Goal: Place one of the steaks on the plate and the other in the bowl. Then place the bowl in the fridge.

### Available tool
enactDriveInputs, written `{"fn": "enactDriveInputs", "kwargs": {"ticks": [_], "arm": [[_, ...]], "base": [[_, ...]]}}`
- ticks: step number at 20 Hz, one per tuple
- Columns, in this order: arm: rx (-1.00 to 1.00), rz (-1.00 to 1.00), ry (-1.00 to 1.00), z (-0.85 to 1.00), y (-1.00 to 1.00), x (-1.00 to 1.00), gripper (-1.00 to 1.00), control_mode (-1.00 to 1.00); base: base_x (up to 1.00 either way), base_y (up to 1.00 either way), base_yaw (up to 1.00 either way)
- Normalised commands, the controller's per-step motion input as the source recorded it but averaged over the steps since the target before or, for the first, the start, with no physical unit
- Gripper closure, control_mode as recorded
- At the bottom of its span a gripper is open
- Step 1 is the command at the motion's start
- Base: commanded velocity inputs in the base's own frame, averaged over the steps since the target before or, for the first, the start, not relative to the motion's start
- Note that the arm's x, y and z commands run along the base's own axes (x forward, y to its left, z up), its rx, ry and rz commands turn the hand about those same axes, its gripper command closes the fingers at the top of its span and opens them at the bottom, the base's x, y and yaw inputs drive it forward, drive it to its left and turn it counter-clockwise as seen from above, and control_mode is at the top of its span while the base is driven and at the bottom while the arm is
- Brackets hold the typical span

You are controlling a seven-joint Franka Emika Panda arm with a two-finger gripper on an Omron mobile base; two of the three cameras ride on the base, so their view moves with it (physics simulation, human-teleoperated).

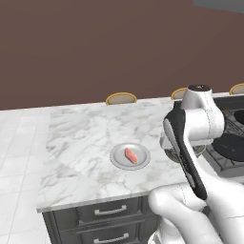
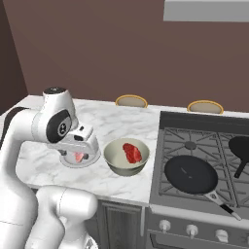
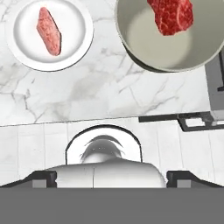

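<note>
The pale pink steak (image 3: 49, 31) lies on the light grey plate (image 3: 26, 52), also seen on the marble counter in the left base view as steak (image 1: 131, 155) on plate (image 1: 119, 159). The bright red steak (image 3: 171, 16) lies in the beige bowl (image 3: 144, 43), which stands right of the plate (image 2: 68, 160) as bowl (image 2: 116, 163) with steak (image 2: 132, 152). My gripper (image 3: 111, 177) hangs above the counter's front edge, near the plate, open with nothing between its fingers (image 3: 43, 177). In the right base view the hand (image 2: 80, 143) partly covers the plate. The fridge is out of view.
A stove to the right of the bowl carries a black pan (image 2: 190, 175) and a second one (image 2: 240, 146). Yellow-rimmed round discs (image 2: 131, 100) stand behind the counter. Drawers (image 1: 109, 209) sit below the counter's front edge. Bare marble (image 1: 81, 138) stretches left of the plate.
</note>
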Motion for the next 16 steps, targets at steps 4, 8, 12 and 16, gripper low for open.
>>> {"fn": "enactDriveInputs", "kwargs": {"ticks": [4, 8, 12, 16], "arm": [[0.08, 0.00, -0.40, 0.00, -0.11, 0.10, -1.00, -1.00], [-0.03, 0.00, -0.12, 0.00, -0.02, 0.05, -1.00, -1.00], [-0.11, -0.07, 0.12, 0.02, 0.09, 0.00, -1.00, -1.00], [-0.06, -0.02, 0.21, 0.40, 0.14, 0.00, -1.00, -1.00]], "base": [[0.00, 0.00, 0.00], [0.00, 0.00, 0.00], [0.00, 0.00, 0.00], [0.00, 0.00, 0.00]]}}
